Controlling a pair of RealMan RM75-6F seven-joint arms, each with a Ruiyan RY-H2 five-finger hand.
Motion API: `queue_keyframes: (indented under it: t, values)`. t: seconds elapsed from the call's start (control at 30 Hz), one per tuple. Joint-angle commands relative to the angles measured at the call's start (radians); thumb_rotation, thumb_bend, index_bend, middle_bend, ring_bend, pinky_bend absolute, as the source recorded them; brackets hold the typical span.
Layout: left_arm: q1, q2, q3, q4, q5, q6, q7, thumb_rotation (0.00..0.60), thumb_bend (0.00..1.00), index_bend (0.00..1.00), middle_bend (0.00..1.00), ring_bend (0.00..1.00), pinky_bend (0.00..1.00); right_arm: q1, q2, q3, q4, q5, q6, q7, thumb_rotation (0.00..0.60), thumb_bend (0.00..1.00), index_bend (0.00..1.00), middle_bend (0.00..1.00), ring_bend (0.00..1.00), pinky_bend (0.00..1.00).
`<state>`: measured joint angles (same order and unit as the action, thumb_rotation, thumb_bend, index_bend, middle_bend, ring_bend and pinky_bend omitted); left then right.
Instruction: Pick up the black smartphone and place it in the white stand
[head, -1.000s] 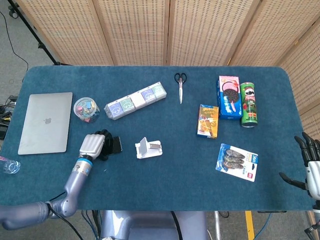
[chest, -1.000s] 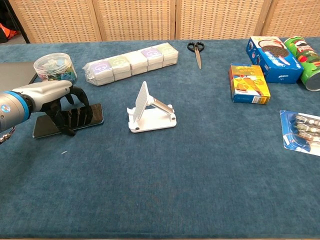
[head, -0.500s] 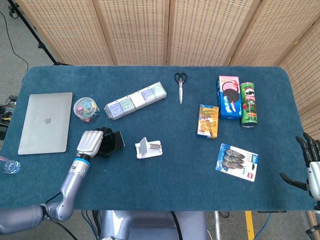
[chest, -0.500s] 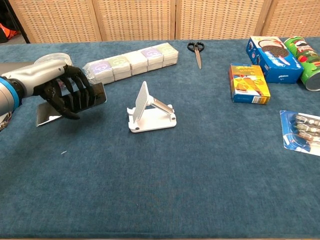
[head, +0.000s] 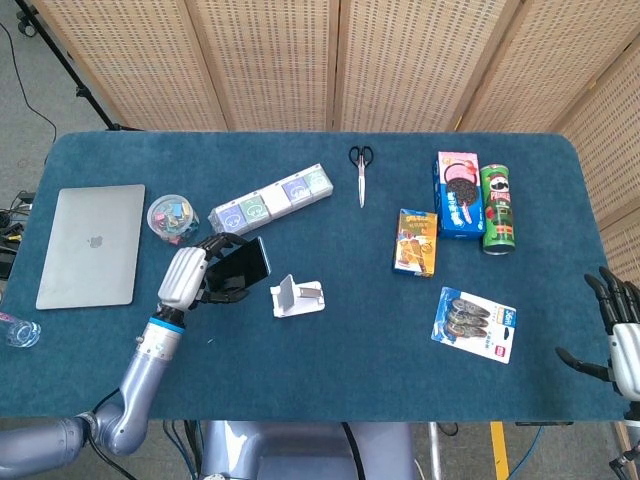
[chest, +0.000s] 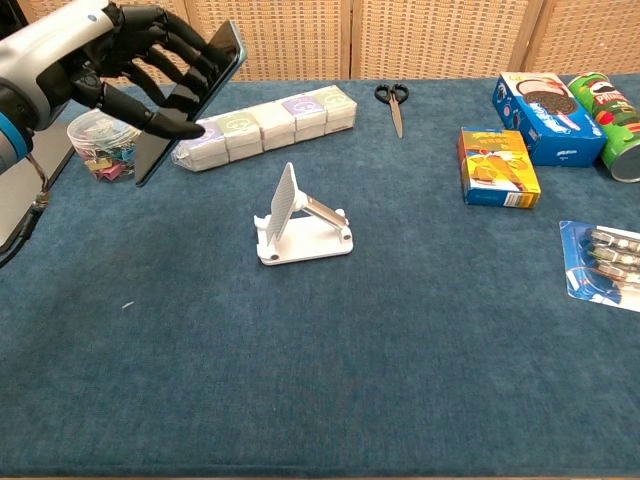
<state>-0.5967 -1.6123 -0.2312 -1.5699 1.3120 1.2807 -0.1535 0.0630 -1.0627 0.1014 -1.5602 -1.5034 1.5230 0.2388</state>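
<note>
Left hand (chest: 120, 60) gripping black smartphone (chest: 190, 100) (tilted), white stand (chest: 300, 225) nearby, right hand (head: 618, 335) empty, fingers spread

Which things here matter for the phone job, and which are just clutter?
Job: black smartphone, held by left hand; white stand.
Clutter: laptop, clip jar, scissors, snack boxes, chip can.
</note>
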Motion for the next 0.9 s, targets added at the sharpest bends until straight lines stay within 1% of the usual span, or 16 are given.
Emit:
queue_keyframes:
  t: [0.03,0.3,0.37,0.43,0.67,0.9]
  values:
    - [0.010,-0.055,-0.015,0.021,0.037,0.042,-0.071,0.600,0.00,0.39,0.38,0.34,0.47,0.002,0.000,0.000,0.000,0.003,-0.005,0.001,0.600,0.00,0.00,0.00,0.00,0.00]
    - [0.014,-0.151,-0.027,0.107,0.024,0.044,-0.195,0.600,0.00,0.39,0.38,0.34,0.47,0.008,0.000,-0.003,0.001,0.006,-0.021,0.001,0.600,0.00,0.00,0.00,0.00,0.00]
    - [0.007,-0.186,-0.034,0.151,0.024,0.038,-0.229,0.600,0.00,0.39,0.38,0.34,0.47,0.009,-0.001,-0.004,0.000,0.006,-0.025,-0.002,0.600,0.00,0.00,0.00,0.00,0.00]
    - [-0.005,-0.223,-0.036,0.193,0.023,0.011,-0.291,0.600,0.00,0.39,0.38,0.34,0.47,0.013,-0.002,-0.007,0.000,0.006,-0.035,-0.006,0.600,0.00,0.00,0.00,0.00,0.00]
    - [-0.033,-0.302,-0.010,0.344,0.107,0.019,-0.403,0.600,0.00,0.39,0.38,0.34,0.47,0.017,-0.002,-0.008,-0.001,0.014,-0.049,-0.013,0.600,0.00,0.00,0.00,0.00,0.00]
    - [-0.051,-0.367,-0.015,0.453,0.147,0.057,-0.454,0.600,0.00,0.39,0.38,0.34,0.47,0.020,-0.001,-0.008,0.000,0.022,-0.059,-0.010,0.600,0.00,0.00,0.00,0.00,0.00]
